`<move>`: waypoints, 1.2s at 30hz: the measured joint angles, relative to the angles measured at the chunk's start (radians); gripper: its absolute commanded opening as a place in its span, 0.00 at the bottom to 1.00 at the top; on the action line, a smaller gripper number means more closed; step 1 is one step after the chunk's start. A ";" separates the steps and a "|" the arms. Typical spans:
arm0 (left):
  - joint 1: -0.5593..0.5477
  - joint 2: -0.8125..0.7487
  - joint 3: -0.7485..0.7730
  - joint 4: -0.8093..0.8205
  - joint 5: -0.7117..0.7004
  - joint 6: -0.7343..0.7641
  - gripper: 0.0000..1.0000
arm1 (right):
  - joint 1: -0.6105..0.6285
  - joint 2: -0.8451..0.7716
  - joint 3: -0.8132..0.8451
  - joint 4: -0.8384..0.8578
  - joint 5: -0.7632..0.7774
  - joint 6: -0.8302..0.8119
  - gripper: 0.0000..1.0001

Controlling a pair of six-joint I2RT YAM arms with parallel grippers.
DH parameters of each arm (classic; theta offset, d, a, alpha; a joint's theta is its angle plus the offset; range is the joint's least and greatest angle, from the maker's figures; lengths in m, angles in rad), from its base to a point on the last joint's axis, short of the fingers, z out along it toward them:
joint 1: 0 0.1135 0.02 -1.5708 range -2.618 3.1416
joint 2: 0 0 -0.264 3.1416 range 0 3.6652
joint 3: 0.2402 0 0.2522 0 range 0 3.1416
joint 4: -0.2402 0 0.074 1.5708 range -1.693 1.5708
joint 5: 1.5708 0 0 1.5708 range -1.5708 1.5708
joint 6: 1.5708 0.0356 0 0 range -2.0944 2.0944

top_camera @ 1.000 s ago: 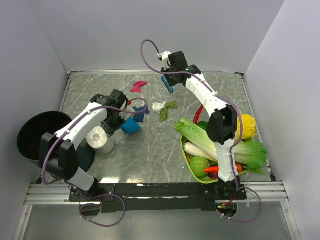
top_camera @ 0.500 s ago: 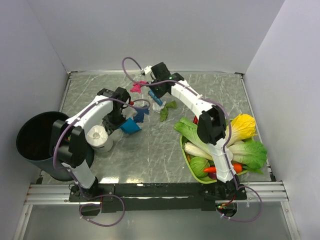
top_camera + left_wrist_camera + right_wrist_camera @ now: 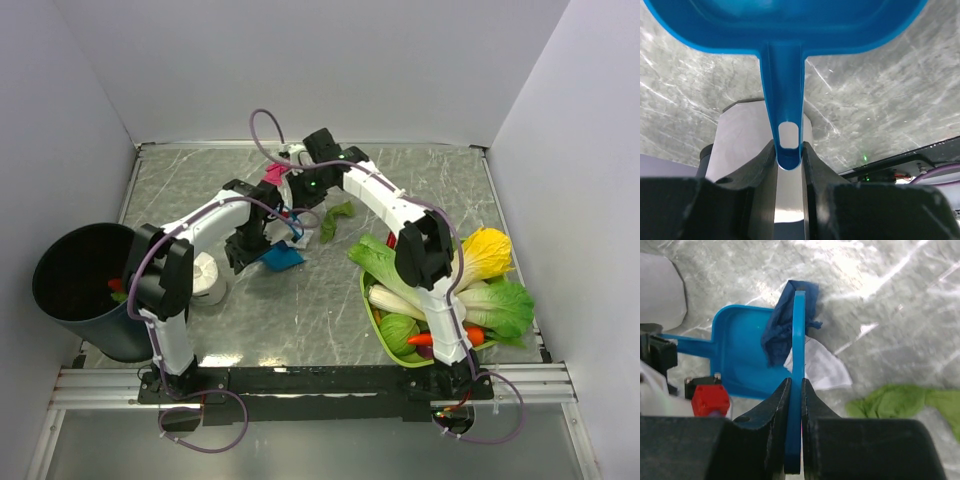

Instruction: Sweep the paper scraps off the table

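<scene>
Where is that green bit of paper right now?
In the top view the green scrap lies on the table near its middle, right of the blue dustpan and just beyond the vegetable basket.

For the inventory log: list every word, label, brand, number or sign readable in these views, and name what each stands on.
None: no readable text in any view.
The blue dustpan, the blue scraper, the black bin and the white roll bear no lettering.
A green light on the right arm shows no characters.
</scene>
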 measured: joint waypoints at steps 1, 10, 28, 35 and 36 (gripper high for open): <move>-0.002 0.000 0.005 0.001 0.002 -0.002 0.01 | -0.008 -0.011 -0.007 -0.006 -0.002 0.004 0.00; -0.005 -0.071 -0.108 0.078 -0.009 0.002 0.01 | -0.098 -0.196 -0.051 -0.063 0.063 -0.011 0.00; 0.073 -0.084 -0.088 0.064 -0.124 -0.024 0.01 | -0.130 -0.140 -0.064 -0.002 0.523 -0.061 0.00; 0.064 -0.007 -0.023 0.067 -0.146 0.035 0.01 | -0.121 -0.071 -0.085 -0.018 0.488 -0.029 0.00; 0.058 0.006 -0.012 0.068 -0.146 0.043 0.01 | -0.117 -0.071 -0.096 -0.022 0.467 -0.018 0.00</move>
